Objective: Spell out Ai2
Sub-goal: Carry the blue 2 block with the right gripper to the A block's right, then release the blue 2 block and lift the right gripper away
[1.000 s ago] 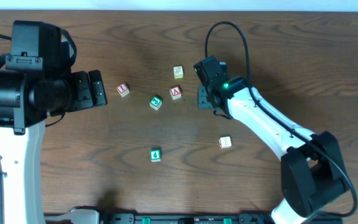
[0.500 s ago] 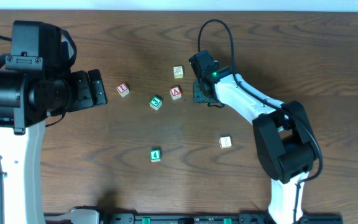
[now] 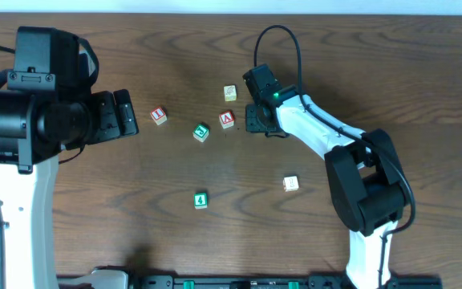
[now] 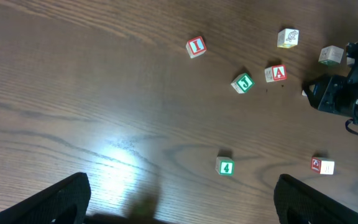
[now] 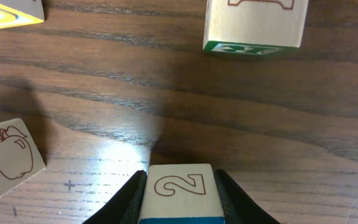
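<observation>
The setting is judged to be a robotics laboratory. Two jointed robot arms, a left arm (image 3: 22,120) and a right arm (image 3: 311,132), are mounted at a dark wood-grain worktop (image 3: 135,209). A green status light (image 3: 277,96) is lit on the right arm. Lettered wooden cubes (image 3: 201,132) are scattered as test pieces. A fixture rail (image 3: 215,282) with green fittings is noted along the near edge.

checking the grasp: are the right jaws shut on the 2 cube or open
Shut: the small blue-faced wooden "2" cube sits between the jaws of the right gripper, both touching its sides.
</observation>
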`<state>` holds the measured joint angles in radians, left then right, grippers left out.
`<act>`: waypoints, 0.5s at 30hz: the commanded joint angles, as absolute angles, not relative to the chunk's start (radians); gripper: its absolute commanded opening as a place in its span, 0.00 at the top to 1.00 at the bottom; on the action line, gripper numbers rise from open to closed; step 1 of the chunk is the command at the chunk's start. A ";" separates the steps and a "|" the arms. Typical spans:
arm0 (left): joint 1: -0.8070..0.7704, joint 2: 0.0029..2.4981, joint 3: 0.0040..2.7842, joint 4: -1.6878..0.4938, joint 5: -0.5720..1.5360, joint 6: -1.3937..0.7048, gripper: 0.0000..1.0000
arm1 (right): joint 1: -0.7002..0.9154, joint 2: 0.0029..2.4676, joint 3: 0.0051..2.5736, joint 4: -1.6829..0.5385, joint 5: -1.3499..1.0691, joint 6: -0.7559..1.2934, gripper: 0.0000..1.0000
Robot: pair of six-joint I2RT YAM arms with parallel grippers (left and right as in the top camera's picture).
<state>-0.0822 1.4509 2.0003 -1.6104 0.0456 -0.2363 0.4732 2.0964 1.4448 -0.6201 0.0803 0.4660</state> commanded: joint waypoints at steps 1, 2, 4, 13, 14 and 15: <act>-0.079 1.445 1.998 -1.663 0.046 -0.244 0.05 | 0.477 2.100 1.465 -0.623 0.078 0.478 0.67; -0.079 1.445 1.998 -1.663 0.046 -0.244 0.05 | 0.479 2.100 1.465 -0.623 0.078 0.478 0.66; -0.079 1.445 1.998 -1.664 0.045 -0.244 0.04 | 0.479 2.100 1.465 -0.624 0.078 0.478 0.62; -0.079 1.445 1.998 -1.664 0.045 -0.244 0.05 | 0.478 2.100 1.473 -0.610 0.121 0.477 0.56; -0.079 1.445 1.998 -1.664 0.045 -0.244 0.05 | 0.477 2.100 1.484 -0.614 0.128 0.476 0.54; -0.079 1.445 1.998 -1.664 0.045 -0.244 0.05 | 0.474 2.100 1.497 -0.623 0.128 0.468 0.53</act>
<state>-0.0822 1.4509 2.0003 -1.6104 0.0456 -0.2363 0.4744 2.0964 1.4506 -0.6167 0.0925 0.4709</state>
